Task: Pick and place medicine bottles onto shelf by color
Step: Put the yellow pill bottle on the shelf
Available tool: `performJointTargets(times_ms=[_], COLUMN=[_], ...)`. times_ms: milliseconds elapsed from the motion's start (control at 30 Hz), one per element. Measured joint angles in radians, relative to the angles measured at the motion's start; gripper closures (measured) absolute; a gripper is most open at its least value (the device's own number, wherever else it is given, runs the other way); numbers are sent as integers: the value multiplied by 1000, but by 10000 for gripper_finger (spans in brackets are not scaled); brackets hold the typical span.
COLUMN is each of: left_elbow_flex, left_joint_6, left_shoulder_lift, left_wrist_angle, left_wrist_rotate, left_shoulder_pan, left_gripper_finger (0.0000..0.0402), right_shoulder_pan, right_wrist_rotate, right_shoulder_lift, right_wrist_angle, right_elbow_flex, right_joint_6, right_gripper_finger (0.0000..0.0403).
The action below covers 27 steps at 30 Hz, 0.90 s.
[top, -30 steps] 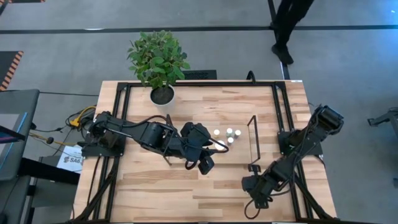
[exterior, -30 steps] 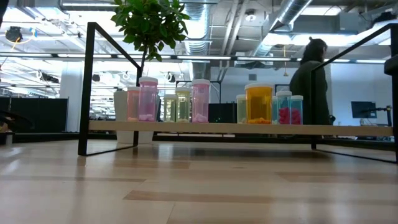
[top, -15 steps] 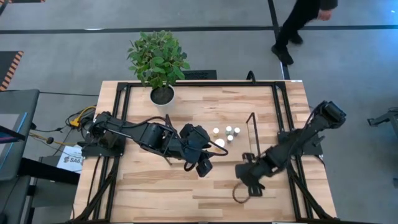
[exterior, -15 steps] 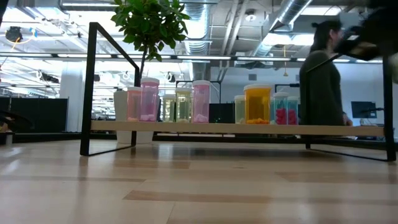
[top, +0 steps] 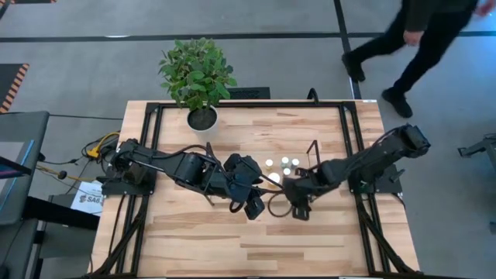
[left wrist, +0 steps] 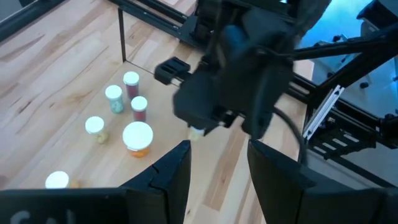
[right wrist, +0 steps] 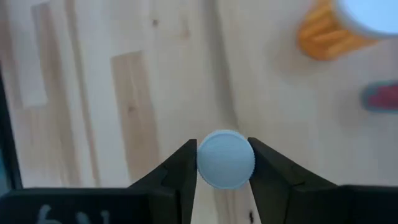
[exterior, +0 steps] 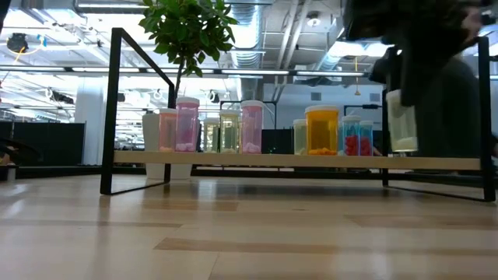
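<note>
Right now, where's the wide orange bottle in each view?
High: wide orange bottle shows as a white cap, mid-table.
Low: on the shelf, right of centre.
Left wrist: largest white cap, lower left.
Right wrist: upper right corner.
Landmark: the red-filled bottle beside it.

Potted plant (top: 197, 77) at table's (top: 194, 240) far edge; person (top: 422, 39) walking beyond.

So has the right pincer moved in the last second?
Yes. The right pincer swung from the table's near right corner inward to the shelf, carrying a bottle.
</note>
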Motion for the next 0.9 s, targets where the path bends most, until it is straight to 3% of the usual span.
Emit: performJointTargets(times_ms=[400, 900], left_elbow_flex=[0, 0], left_joint_6=[-1, -11], left_shoulder_lift=[0, 0], left_wrist_angle=[0, 0], left_wrist_rotate=[-1, -8], left_shoulder_pan=[0, 0], left_gripper_finger=[257, 257], right_shoulder_pan=[-143, -148], right_wrist_rotate=[0, 5], right_shoulder_lift=[0, 5], right_wrist_angle=[-2, 33], right_elbow_flex=[0, -30], right_joint_6=[-9, -62], right_gripper_finger=[259, 257])
